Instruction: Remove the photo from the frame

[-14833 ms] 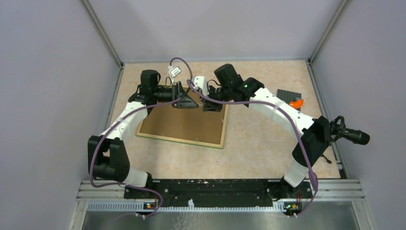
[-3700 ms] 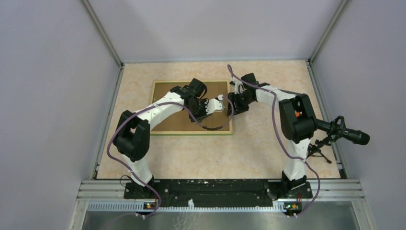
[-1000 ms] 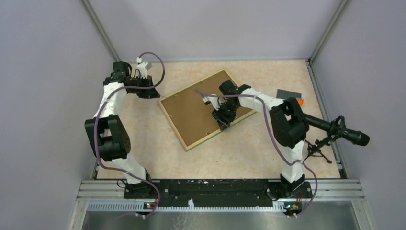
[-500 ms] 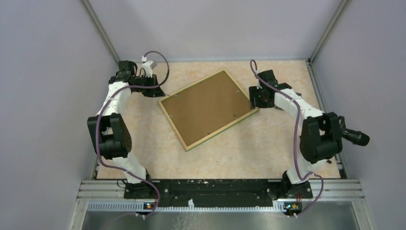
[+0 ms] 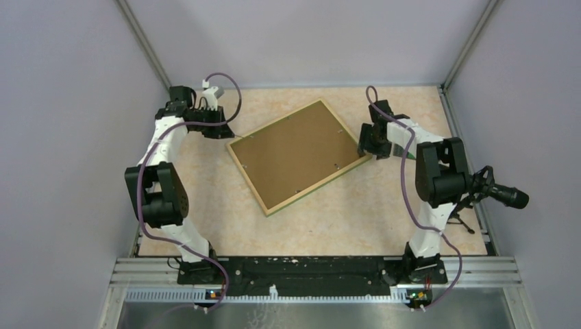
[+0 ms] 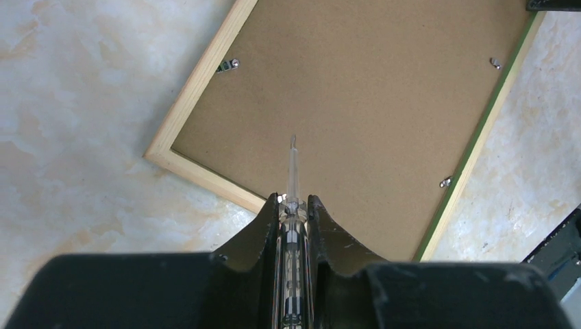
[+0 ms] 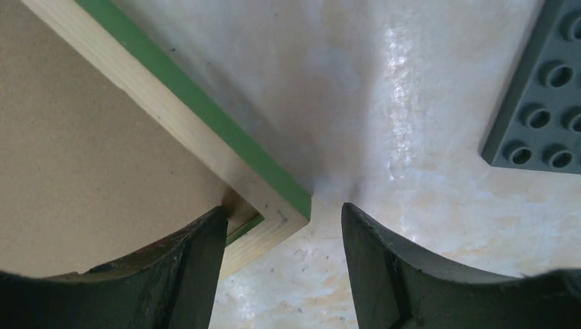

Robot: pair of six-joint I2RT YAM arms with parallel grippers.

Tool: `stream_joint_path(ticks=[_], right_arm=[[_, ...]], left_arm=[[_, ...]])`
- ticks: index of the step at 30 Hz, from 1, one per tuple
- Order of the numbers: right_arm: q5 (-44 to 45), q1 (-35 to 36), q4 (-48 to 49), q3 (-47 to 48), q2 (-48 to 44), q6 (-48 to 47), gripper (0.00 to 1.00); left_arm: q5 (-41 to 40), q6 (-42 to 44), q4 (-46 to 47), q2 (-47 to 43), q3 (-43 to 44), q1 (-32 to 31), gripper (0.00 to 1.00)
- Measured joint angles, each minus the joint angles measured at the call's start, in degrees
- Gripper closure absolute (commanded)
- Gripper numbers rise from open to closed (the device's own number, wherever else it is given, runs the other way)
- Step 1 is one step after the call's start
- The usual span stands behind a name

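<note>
The frame [image 5: 296,154] lies face down and turned at an angle, its brown fibreboard back [image 6: 356,103] up and the thin green border [image 7: 205,103] along its edge. The photo is hidden under the back. My left gripper [image 6: 294,202] is shut on a clear-handled screwdriver [image 6: 293,171], whose tip hangs over the back near the frame's left corner; in the top view this gripper [image 5: 220,129] sits at that corner. My right gripper [image 7: 282,208] is open and straddles the frame's right corner [image 7: 274,216], one finger [image 7: 195,264] over the back, the other over the table.
Small metal clips [image 6: 228,66] [image 6: 445,182] hold the back in at its edges. A dark grey studded baseplate [image 7: 541,103] lies just right of the right gripper. A black camera on a small tripod [image 5: 497,192] stands at the table's right edge. Walls enclose three sides.
The right arm has swung from over the middle of the frame's back out to its right corner, and its jaws have widened. Both the frame and the left arm have visibly shifted.
</note>
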Motion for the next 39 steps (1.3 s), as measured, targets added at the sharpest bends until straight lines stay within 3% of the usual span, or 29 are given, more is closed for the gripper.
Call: stream_joint_path(ticks=[5,11,16,20,28,39], right_arm=[[-3.1,-0.5,-0.4,3.6,3.6,2.5,0.45],[-7.8,-0.8,-0.3,7.2,6.5,0.6,0.77],[-13.1,1.0,-1.5,15.0,11.8,-11.3,0.95],[-18.4,3.5,-0.5,21.6,16.4,-22.7,1.00],[-22.6,7.6,1.2,27.2,20.0,-42.8,1.00],[-29.3,12.0,0.9,15.0,12.1,-63.5,1.00]], left_arm=[[-1.1,0.0,-0.5,-1.1,0.0,0.0,1.00],[-2.5,0.1,-0.8,-2.8,-0.1,0.0,1.00],[-3.7,1.4,-1.2,-4.9,-1.4,0.0,1.00],[-4.2,2.4,-1.8,-6.8,-2.7,0.0,1.00],[-5.1,3.3,-2.4,-8.3,-3.7,0.0,1.00],[-5.4,2.8,-2.8,-8.6,-4.0,0.0,1.00]])
